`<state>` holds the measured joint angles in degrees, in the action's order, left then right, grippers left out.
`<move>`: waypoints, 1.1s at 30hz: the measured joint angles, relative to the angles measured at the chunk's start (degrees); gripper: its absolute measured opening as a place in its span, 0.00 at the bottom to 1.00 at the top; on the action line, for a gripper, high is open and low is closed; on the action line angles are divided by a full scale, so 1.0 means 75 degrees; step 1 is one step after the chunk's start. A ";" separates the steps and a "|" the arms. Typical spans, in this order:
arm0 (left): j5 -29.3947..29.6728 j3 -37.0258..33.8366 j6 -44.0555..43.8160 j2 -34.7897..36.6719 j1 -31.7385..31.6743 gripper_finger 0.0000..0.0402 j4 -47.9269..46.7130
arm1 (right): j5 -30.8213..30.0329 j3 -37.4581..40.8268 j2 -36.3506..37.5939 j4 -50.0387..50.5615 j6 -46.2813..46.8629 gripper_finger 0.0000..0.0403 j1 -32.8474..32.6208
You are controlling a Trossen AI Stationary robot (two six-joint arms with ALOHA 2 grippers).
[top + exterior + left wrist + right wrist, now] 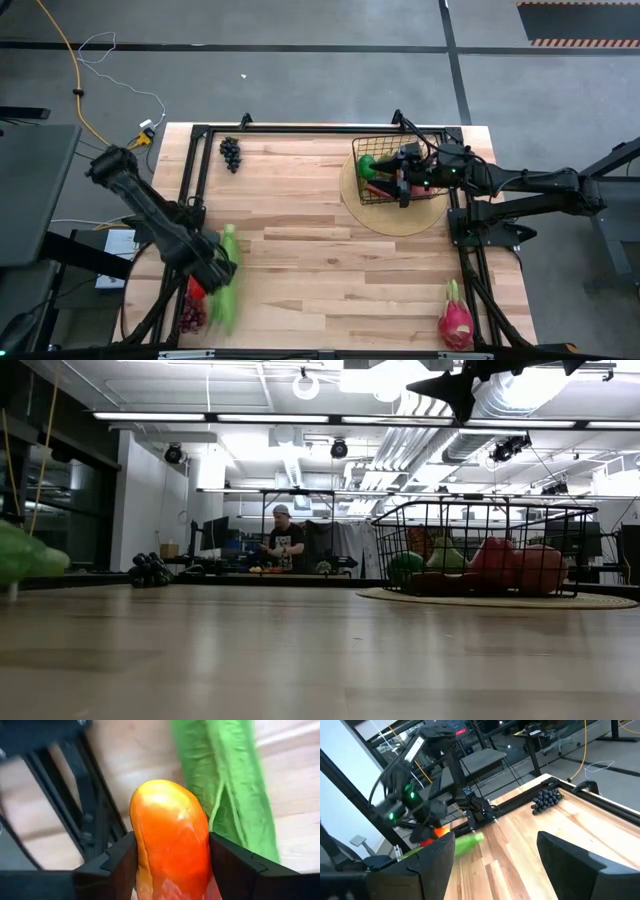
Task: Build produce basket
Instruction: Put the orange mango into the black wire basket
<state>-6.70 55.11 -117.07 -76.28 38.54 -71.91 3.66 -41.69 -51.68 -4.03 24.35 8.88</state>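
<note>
The left gripper (172, 865) squeezes a shiny orange pepper (170, 835) beside the long green beans (227, 785). The right gripper (495, 865), fingers apart, hangs over the black wire basket (398, 172).

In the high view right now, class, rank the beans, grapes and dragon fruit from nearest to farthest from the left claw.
1. Beans: right beside the left claw, near the table's left edge.
2. Grapes: far-left corner.
3. Dragon fruit: near-right corner, across the table.
</note>
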 joint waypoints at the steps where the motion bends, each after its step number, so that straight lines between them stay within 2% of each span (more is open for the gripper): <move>1: 0.0196 0.0000 0.0118 0.0257 -0.0087 0.51 -0.0173 | -0.0002 0.0000 0.0000 0.0000 -0.0029 0.68 0.0000; 6: 0.1636 0.0000 0.0513 0.1344 -0.0662 0.51 -0.0687 | -0.0008 0.0000 0.0000 -0.0001 -0.0049 0.68 0.0015; 10: 0.2931 0.0000 0.1415 0.1851 -0.1463 0.51 -0.0639 | -0.0144 0.0000 0.0000 0.0002 -0.0052 0.68 0.0015; 14: 0.3338 0.0000 0.3126 0.1806 -0.2690 0.51 -0.0491 | -0.0228 0.0003 0.0000 0.0000 -0.0054 0.68 0.0015; 18: 0.3947 0.0000 0.5141 0.1668 -0.3775 0.51 0.0467 | -0.0378 0.0002 0.0000 -0.0003 -0.0054 0.68 0.0015; 23: 0.4017 0.0003 0.7340 0.1629 -0.4835 0.51 0.1615 | -0.0684 0.0003 0.0000 -0.0007 -0.0054 0.68 0.0015; 28: 0.4004 0.0009 0.8221 0.1181 -0.5493 0.51 0.1600 | -0.0691 0.0003 0.0000 -0.0008 0.0028 0.68 0.0017; 33: 0.3774 0.0009 0.8534 0.0249 -0.5716 0.51 0.1678 | -0.0692 0.0003 0.0000 -0.0008 0.0114 0.68 0.0015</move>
<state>21.60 55.18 -53.06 -74.41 -4.33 -59.33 -1.53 -41.67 -51.68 -4.09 25.20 8.99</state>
